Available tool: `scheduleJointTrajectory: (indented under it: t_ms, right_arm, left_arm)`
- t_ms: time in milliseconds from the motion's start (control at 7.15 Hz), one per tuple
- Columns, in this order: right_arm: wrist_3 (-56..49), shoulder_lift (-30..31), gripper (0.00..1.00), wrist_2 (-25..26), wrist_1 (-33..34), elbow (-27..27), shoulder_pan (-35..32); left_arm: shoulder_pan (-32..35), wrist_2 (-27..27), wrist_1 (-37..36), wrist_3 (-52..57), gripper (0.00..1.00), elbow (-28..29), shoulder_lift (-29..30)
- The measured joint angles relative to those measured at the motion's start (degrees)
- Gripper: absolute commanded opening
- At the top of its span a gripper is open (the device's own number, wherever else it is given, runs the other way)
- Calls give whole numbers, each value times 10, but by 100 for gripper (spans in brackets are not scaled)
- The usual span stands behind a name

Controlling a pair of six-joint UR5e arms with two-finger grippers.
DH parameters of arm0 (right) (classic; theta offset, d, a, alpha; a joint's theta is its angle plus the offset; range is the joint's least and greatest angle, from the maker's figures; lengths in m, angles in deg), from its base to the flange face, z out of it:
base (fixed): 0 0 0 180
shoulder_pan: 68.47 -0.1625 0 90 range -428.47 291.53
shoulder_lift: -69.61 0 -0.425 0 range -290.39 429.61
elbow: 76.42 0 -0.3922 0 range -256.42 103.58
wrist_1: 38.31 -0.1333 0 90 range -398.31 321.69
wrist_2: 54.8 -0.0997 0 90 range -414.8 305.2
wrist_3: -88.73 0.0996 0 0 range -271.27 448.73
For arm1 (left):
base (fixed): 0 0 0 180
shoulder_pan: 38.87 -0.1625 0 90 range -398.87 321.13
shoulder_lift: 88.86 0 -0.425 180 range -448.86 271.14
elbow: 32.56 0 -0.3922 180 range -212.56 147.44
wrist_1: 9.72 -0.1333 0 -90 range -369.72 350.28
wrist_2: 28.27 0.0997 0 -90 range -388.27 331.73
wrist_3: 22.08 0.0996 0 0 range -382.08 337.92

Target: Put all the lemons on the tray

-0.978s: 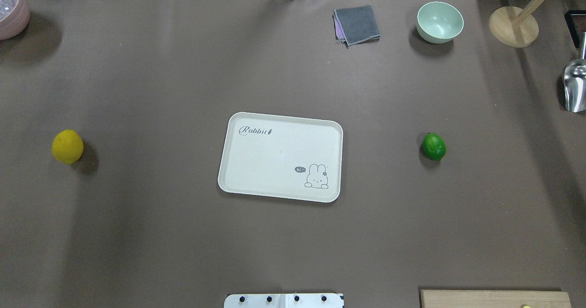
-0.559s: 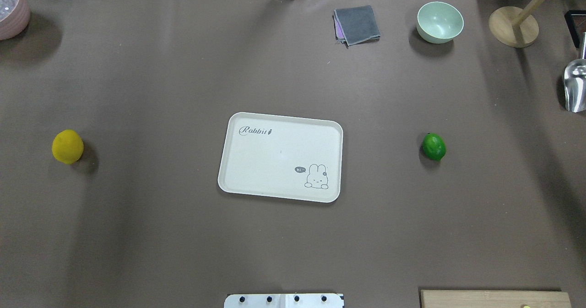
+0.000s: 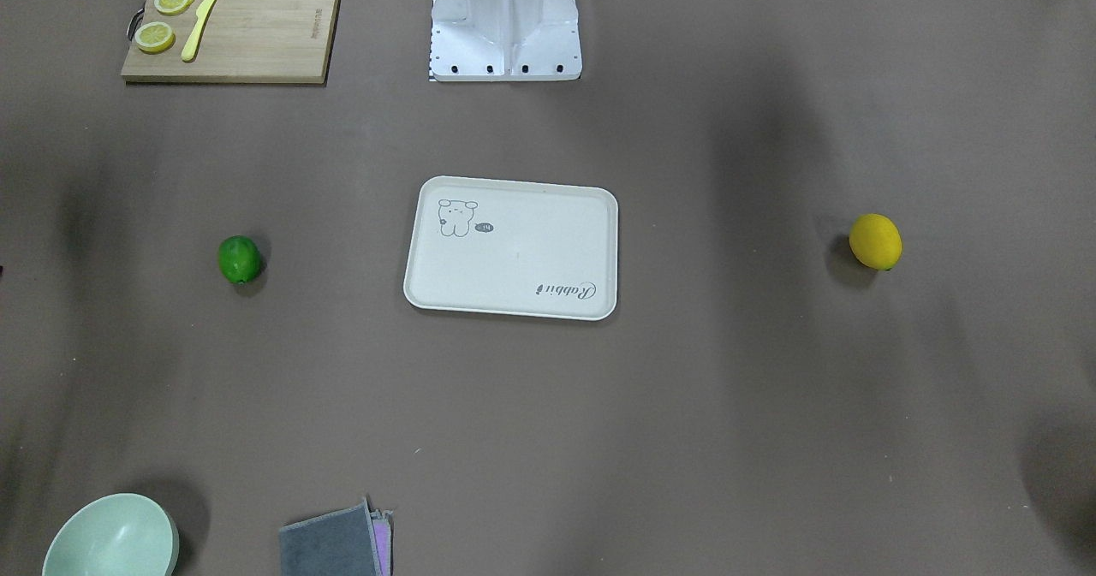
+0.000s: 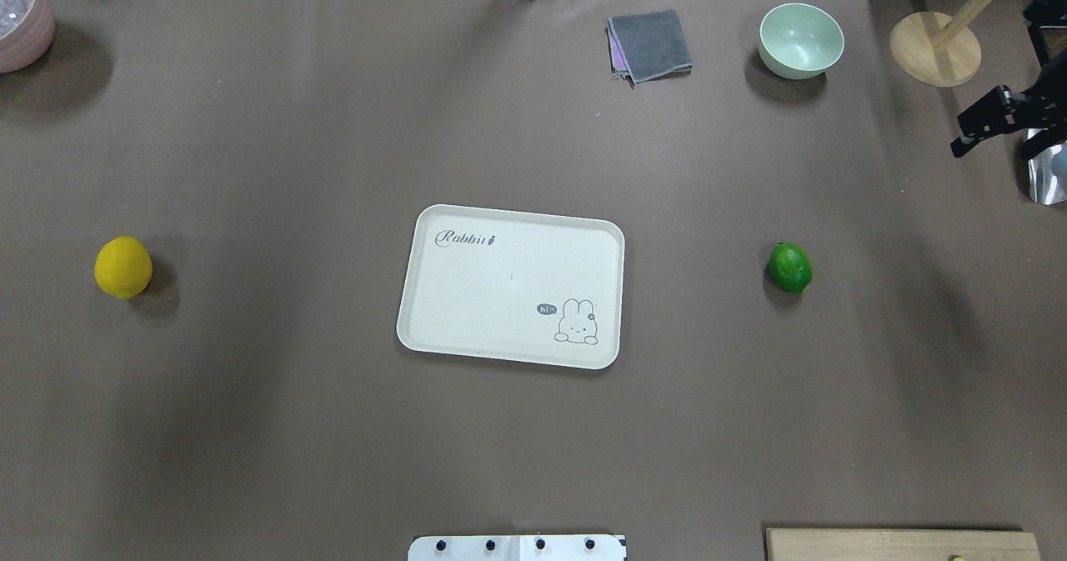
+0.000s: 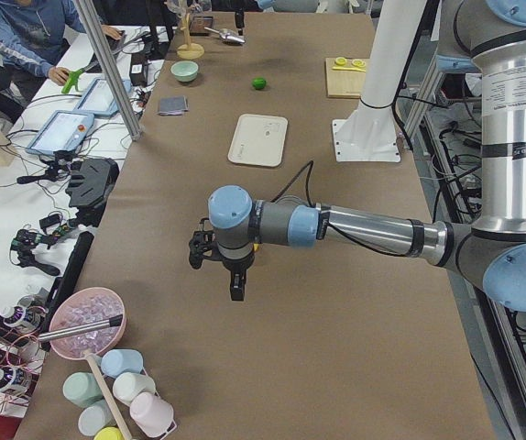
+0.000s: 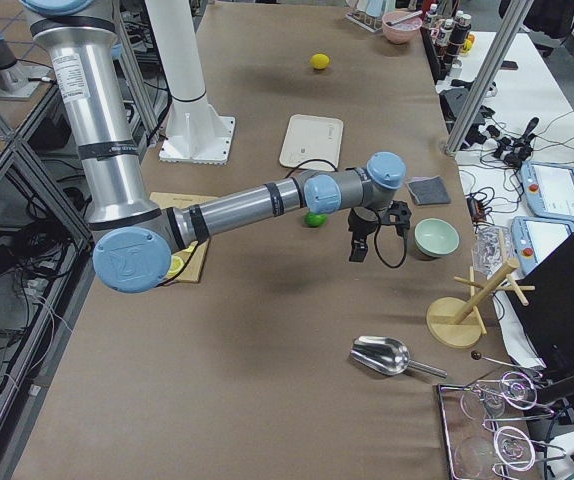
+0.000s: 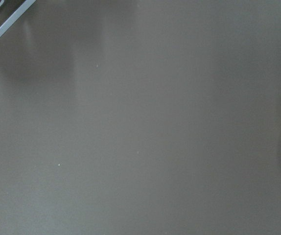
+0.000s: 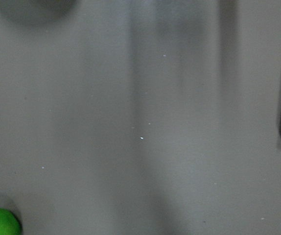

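Note:
The yellow lemon lies on the brown table far to the left of the tray. The green lemon lies to the tray's right. The cream tray is bare, with its rabbit drawing and "Rabbit" print. My right gripper hangs high at the table's right edge, beyond the green lemon, with fingers apart and empty. Its wrist view shows the green lemon at the bottom left corner. My left gripper hangs above the table's left end; it is open.
A mint bowl, a grey cloth and a wooden stand stand at the far edge. A metal scoop lies under the right gripper. A cutting board with lemon slices is near the robot base. A pink bowl is at the far left.
My right gripper has come into the overhead view at the right edge, over the scoop. The lemons and the tray have not moved.

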Motion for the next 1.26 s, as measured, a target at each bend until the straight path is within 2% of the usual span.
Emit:
scheduleJointTrajectory:
  t_ms: [419,559,839,978,1258]
  right_arm:
    - [87,-53,99,20,-1,6,96]
    - [103,-69,99,27,-1,12,124]
    - [112,-88,99,30,-2,30,164]
    - [111,-90,99,29,-2,36,177]
    - [106,-88,99,25,-2,49,199]
  left_arm:
    - [-103,5,3,-155,97,-35,48]
    - [-143,16,5,-209,97,-24,74]
    - [-202,36,13,-285,97,41,150]
    - [-212,39,26,-298,97,70,170]
    - [-219,43,69,-305,97,98,163]
